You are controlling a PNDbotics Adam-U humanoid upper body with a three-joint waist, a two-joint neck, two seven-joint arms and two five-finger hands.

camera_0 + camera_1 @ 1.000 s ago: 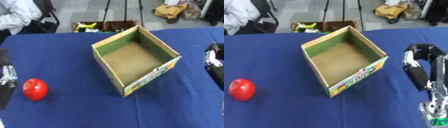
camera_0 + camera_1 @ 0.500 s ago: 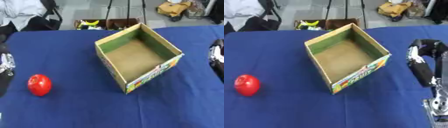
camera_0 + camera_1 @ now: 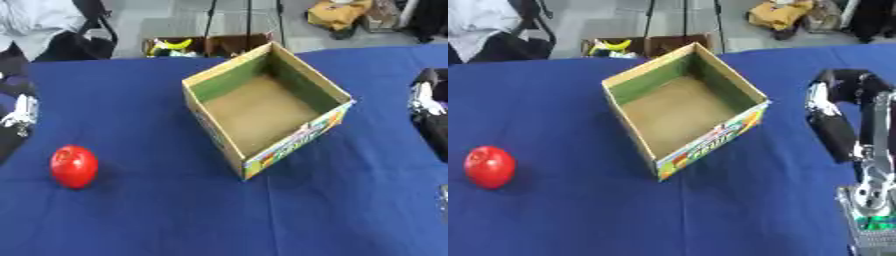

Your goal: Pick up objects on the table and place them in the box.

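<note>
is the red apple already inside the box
No, the red apple lies on the blue table, apart from the box, which holds nothing visible.

table: blue cloth over it
floor past far edge: small carton with something yellow, tripod legs, tan bag

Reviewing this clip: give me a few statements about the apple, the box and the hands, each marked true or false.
1. The red apple lies inside the box. False: it sits on the blue tablecloth, to the box's left.
2. The box is empty. True.
3. The right hand holds the apple. False: it is right of the box, away from the apple.
4. The left hand shows at the left edge, apart from the apple. True.
</note>
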